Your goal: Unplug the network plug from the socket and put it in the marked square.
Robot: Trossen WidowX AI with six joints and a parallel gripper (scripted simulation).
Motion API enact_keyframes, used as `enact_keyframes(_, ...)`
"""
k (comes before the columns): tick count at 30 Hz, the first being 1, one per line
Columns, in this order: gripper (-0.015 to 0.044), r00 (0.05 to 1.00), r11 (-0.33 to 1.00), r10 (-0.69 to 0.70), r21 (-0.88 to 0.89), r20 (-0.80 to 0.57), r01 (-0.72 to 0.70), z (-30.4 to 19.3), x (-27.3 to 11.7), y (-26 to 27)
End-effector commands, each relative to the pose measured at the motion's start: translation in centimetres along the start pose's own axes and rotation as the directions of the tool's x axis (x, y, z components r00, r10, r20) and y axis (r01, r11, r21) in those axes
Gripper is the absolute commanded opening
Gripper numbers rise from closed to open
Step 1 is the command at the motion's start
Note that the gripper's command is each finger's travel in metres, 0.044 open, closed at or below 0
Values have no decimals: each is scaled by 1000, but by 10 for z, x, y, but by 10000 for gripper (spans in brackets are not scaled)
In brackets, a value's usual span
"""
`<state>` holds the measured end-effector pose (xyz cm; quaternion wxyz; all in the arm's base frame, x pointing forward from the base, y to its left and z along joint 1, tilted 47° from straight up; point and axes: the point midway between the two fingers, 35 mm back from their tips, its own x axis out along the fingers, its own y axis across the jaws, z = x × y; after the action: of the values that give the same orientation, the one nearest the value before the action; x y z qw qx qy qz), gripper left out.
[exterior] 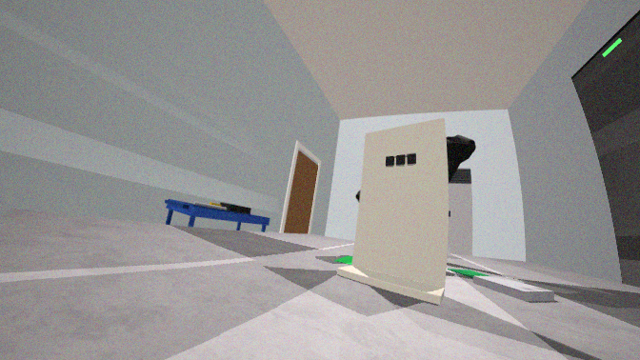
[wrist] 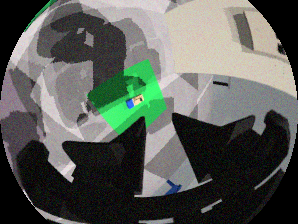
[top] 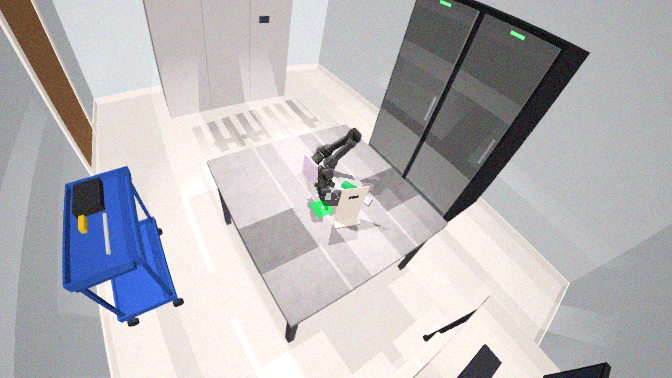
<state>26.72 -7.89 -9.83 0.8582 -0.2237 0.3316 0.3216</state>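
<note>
The plug (wrist: 135, 101), a small pale piece with a blue end, lies on the green marked square (wrist: 157, 102) (top: 316, 209) (exterior: 344, 260), inside its edges. My gripper (wrist: 158, 118) (top: 328, 200) is above the square with its two dark fingers apart. Nothing shows between them, and the plug appears beyond the fingertips in the wrist view. The cream upright panel (top: 351, 210) (exterior: 405, 210) (wrist: 210, 45) stands on its foot beside the square. Dark openings (exterior: 401, 160) show near its top. In the exterior view the panel hides the gripper and plug.
A second green patch (top: 348, 185) (exterior: 468, 272) lies on the other side of the panel. A flat pale block (top: 368, 201) (exterior: 519, 288) lies near it. A pinkish upright board (top: 310, 169) stands beside the arm. A blue cart (top: 100, 250) stands away from the table.
</note>
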Motion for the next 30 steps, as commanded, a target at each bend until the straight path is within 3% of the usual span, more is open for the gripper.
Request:
enact_keyframes(1, 156, 1000, 1000, -9, -8, 4, 9, 0, -5, -7)
enact_keyframes(30, 156, 1000, 1000, -10, -8, 5, 10, 1, -41, -26)
